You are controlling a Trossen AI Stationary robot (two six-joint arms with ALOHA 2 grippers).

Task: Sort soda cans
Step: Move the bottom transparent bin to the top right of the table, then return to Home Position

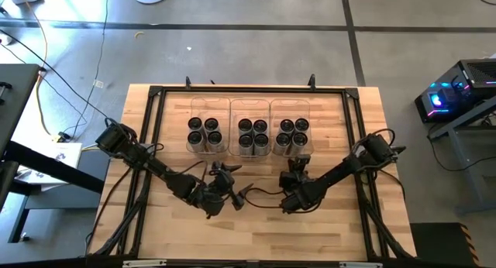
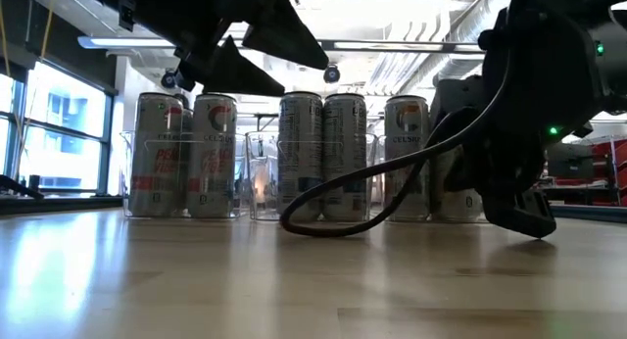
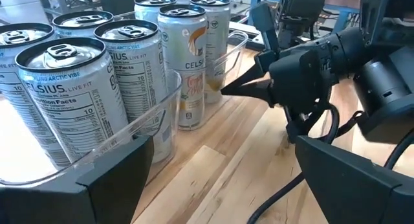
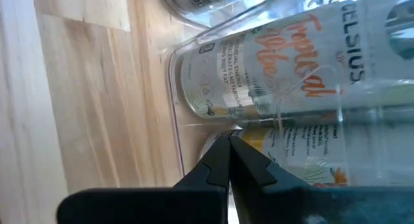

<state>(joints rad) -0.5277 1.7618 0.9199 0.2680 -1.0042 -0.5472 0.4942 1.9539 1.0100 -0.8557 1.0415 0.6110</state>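
Observation:
Several soda cans [image 1: 253,135] stand upright in three clear bins [image 1: 231,105] at the table's far middle, four to a bin. The low view shows them in a row [image 2: 211,153]. My right gripper [image 1: 294,166] is shut, and its pointed tip [image 4: 229,138] stands low at the near wall of the right bin, in front of an orange-lettered can [image 4: 278,62]. My left gripper [image 1: 239,184] hangs open above the table in front of the bins with nothing between its fingers [image 3: 226,198]. In the left wrist view, silver cans [image 3: 71,88] stand close by and my right gripper [image 3: 226,89] is farther off. My right gripper's shut fingertips point slanting down from the table's near side at the lower edge of the right bin's near wall [image 4: 220,125], by a corner. I cannot tell whether they touch the wall.
A black frame [image 1: 155,94] runs around the work area. A dark cable [image 2: 333,207] loops down onto the wood in front of the bins. Bare wood [image 1: 256,229] lies between the arms and the near edge.

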